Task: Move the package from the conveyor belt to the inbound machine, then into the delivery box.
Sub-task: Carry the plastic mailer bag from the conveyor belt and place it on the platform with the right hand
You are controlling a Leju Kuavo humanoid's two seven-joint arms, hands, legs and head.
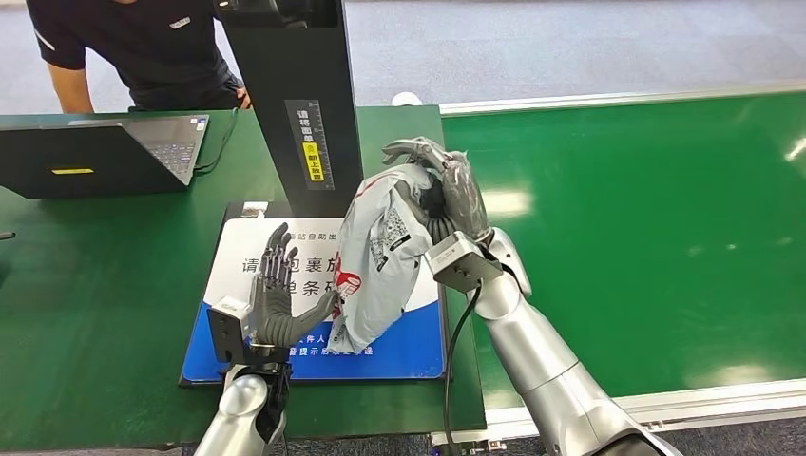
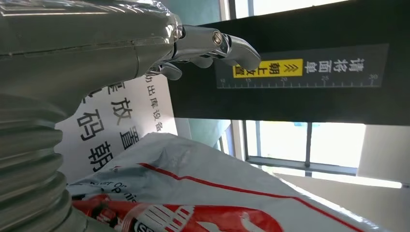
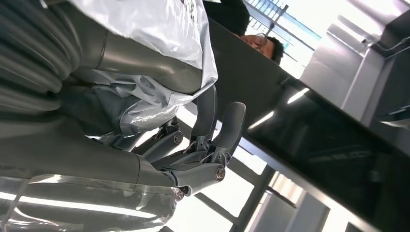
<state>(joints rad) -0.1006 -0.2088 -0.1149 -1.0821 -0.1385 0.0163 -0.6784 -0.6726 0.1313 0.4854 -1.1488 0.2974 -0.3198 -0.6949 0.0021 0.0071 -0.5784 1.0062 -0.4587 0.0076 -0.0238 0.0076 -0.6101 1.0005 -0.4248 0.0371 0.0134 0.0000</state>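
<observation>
Hanging crumpled from the gripping right hand, the white package touches the spread left hand.

We see a pale grey package printed with black code blocks and red stripes, above a white-and-blue mat bearing dark lettering. The conveyor belt and table are deep green. A black post carries a yellow label. The laptop is black.

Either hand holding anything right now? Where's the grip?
Right hand grips the grey package by its upper end, over the scanner mat. Left hand is open, fingers beside its lower edge.
</observation>
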